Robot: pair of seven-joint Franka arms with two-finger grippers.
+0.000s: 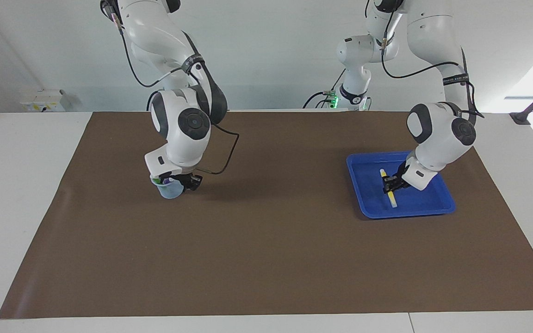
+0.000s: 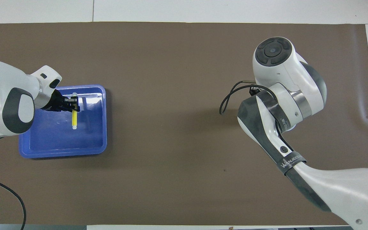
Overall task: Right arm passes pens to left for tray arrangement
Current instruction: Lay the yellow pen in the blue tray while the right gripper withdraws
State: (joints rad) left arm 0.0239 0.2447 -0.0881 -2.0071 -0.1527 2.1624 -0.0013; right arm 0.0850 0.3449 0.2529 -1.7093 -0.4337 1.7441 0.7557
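Yellow pen low inside blue tray at the left arm's end of the table, pinched by left gripper; right gripper down at translucent cup, finger state impossible to tell; brown mat beneath

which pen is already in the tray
The yellow pen, low over the blue tray in the left gripper. The other pens are in the cup under the right gripper.
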